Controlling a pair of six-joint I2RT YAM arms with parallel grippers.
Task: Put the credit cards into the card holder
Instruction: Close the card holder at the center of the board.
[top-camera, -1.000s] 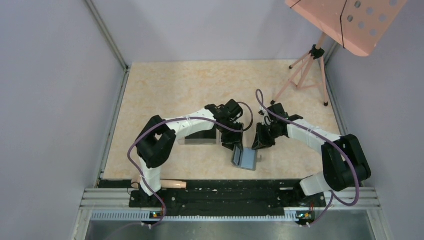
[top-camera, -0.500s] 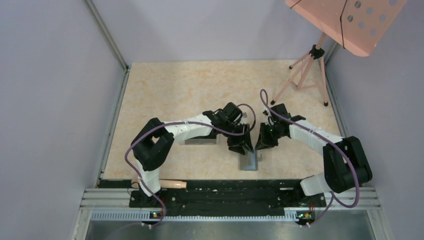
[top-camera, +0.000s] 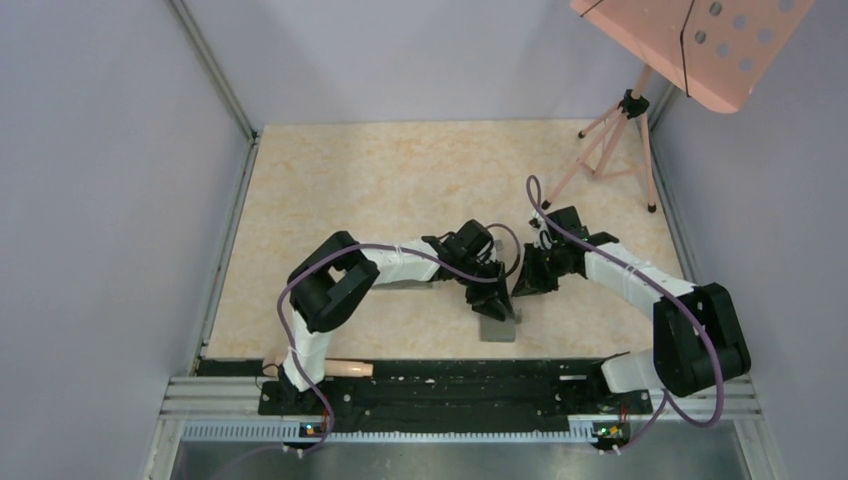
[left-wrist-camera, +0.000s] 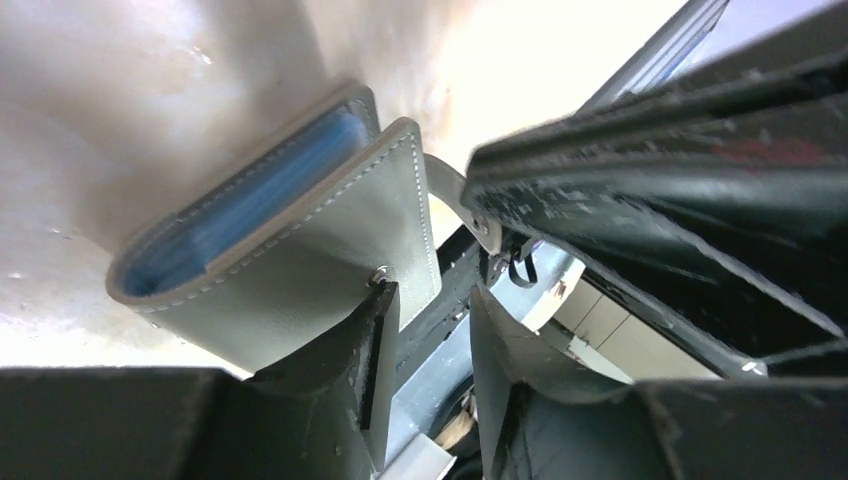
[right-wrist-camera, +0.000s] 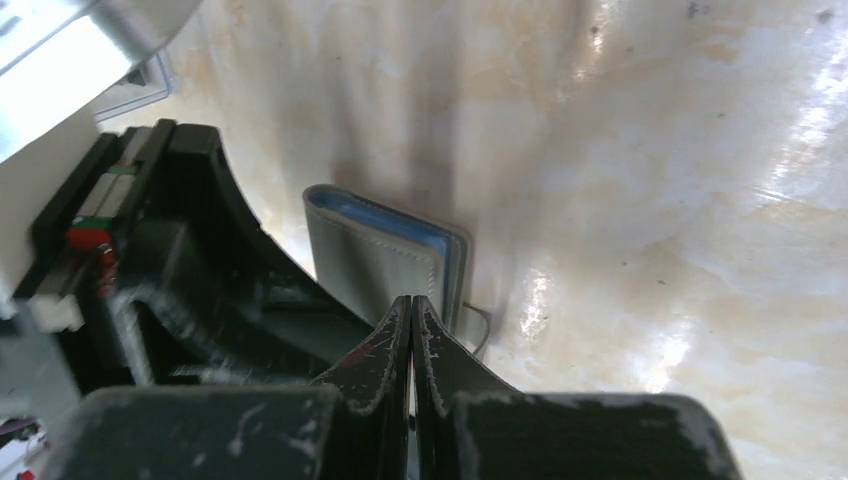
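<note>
DESK: Where's the card holder (top-camera: 497, 326)?
FIELD: Lower centre of the overhead view, nearly folded, blue lining showing. The left gripper (left-wrist-camera: 430, 310) is spread, one finger on the cover; the right gripper (right-wrist-camera: 412, 308) is pressed together, empty.
DESK: Best handling?
FIELD: Likely pin one flap and pry the other wide before any cards go in

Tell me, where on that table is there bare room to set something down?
The far half of the table is bare, from the left wall across to the tripod. The strip left of the left arm is free too. It is crowded at the near middle, where the left pincer and right pincer meet over the card holder.
</note>
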